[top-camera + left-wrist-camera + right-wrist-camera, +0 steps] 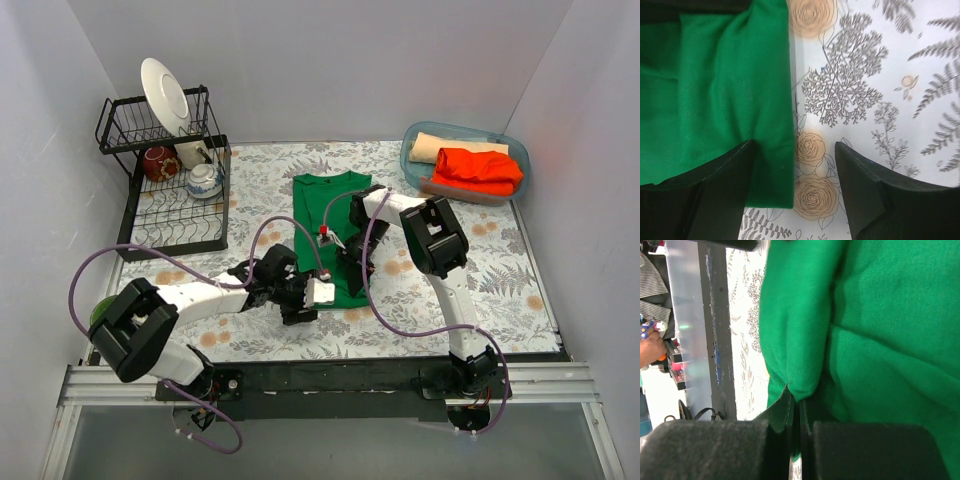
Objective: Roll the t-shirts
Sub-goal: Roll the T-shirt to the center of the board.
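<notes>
Left end effector (795,150) astride green t-shirt (715,100) hem; dish rack (165,226), tub (408,158) beyond

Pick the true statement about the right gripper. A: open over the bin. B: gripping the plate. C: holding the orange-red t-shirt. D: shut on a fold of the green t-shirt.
D: the right gripper is closed, with a fold of the green t-shirt pinched in it.

The left arm (200,297) reaches across low, its forearm nearly level, and the left hand (794,149) has its fingers spread apart. The right arm (445,245) bends sharply at the elbow and doubles back inward. The right hand (795,407) is pinched tight on a fold of the green t-shirt (880,340).
</notes>
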Motion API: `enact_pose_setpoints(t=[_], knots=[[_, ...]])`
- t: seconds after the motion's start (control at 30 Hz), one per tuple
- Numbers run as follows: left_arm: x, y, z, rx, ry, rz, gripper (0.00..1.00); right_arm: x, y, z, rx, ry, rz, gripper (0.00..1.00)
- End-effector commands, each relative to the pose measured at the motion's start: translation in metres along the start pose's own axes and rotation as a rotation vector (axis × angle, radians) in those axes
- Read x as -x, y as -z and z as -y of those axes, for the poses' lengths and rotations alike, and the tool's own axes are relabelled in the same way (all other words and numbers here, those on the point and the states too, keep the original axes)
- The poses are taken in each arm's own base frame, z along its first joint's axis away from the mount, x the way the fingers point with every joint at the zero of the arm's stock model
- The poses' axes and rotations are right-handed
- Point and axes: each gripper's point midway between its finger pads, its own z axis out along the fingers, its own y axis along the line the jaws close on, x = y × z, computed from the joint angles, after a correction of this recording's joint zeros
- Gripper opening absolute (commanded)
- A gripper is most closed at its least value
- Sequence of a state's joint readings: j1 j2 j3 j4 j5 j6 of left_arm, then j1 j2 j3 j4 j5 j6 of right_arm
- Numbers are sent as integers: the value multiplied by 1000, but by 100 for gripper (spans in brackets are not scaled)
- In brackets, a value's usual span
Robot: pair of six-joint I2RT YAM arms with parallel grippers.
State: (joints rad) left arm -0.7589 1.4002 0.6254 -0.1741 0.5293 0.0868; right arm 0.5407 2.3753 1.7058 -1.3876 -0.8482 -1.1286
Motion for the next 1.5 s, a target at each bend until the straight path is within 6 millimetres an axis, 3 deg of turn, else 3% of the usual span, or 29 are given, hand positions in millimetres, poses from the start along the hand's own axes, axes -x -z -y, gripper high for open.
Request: enact_pose_setpoints(t=[0.0, 0.1, 0.17, 0.2, 0.23, 0.33, 0.37, 0.47, 0.5, 0.63, 0.67, 0.73, 0.77, 0.83, 0.87, 0.9, 0.93, 0.97, 1.0, 1.07, 1.17, 1.47], knots=[[-30, -9, -12, 81, -43, -104, 63, -13, -10, 27, -37, 82, -56, 1], [-45, -11, -3, 45, -57, -155, 57, -14, -11, 28, -35, 87, -60, 1], [-51, -11, 0, 27, -78, -181, 48, -14, -11, 29, -36, 91, -60, 5], [-53, -11, 1, 22, -82, -190, 40, -12, -7, 28, -44, 93, -52, 11], [-56, -13, 2, 10, -78, -205, 27, -9, -4, 28, -51, 97, -38, 19], [-60, -14, 9, -43, -48, -235, 13, 8, 21, 20, -97, 105, 46, 43], [-60, -14, 14, -66, -20, -239, 6, 14, 29, 18, -115, 104, 80, 45], [-45, -14, 21, -135, 68, -210, 0, 28, 72, 5, -234, 147, 172, 48], [-33, -14, 16, -137, 87, -183, 0, 24, 85, 5, -271, 141, 197, 49], [2, -6, 16, -218, 219, -79, 0, 12, 105, -7, -421, 187, 246, 50], [4, -2, 15, -231, 263, -69, 0, 13, 112, -18, -485, 235, 250, 50], [25, 3, 11, -264, 320, -1, 0, -3, 99, -17, -547, 278, 251, 53], [26, 7, 5, -262, 358, 15, 0, 4, 104, -33, -614, 358, 259, 53], [37, 9, 0, -302, 417, 60, 0, -7, 92, -24, -731, 436, 234, 54], [36, 13, -5, -310, 454, 75, 0, 5, 93, -42, -801, 539, 240, 55], [35, 10, -4, -353, 492, 93, 0, 1, 83, -35, -852, 594, 248, 56], [42, 12, -17, -353, 492, 114, 0, 2, 83, -38, -906, 634, 240, 57], [38, 15, -11, -397, 547, 94, 0, 13, 78, -53, -941, 725, 253, 58], [32, 9, -11, -438, 594, 81, 0, 16, 74, -57, -963, 763, 254, 60], [37, 13, -18, -465, 635, 113, 0, 20, 61, -66, -987, 837, 255, 62], [38, 14, -26, -443, 626, 132, 0, 19, 44, -68, -972, 852, 234, 62], [37, 19, -32, -442, 660, 153, 0, 22, 20, -57, -921, 809, 217, 63]])
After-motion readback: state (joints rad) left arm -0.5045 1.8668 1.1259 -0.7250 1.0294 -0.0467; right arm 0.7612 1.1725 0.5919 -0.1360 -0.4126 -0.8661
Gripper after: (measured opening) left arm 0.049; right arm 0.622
